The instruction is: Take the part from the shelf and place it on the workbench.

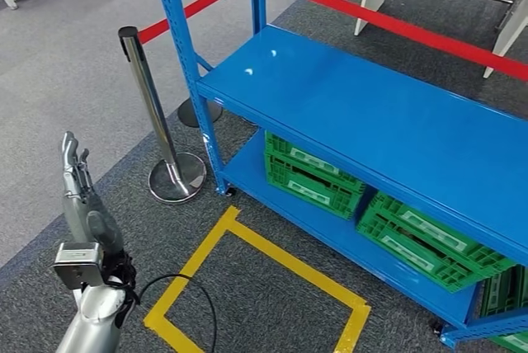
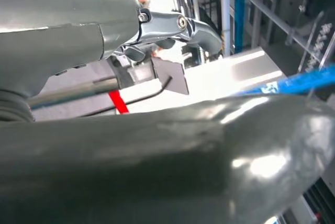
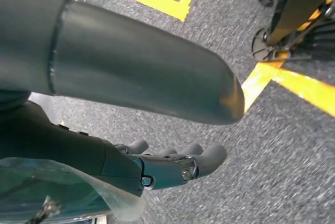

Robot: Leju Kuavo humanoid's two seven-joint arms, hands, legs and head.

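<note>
The left hand [image 1: 77, 176] is raised, fingers apart and holding nothing, with the blue shelf [image 1: 349, 105] well ahead to its right and a chrome post [image 1: 153, 110] between. The right hand [image 3: 158, 164] hangs over grey carpet, fingers extended side by side; a clear bagged part [image 3: 51, 190] lies against its palm, grip unclear.

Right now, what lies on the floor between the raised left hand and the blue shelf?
In the head view, between the left hand and the blue shelf stands a chrome barrier post on its round base, holding a red belt.
</note>
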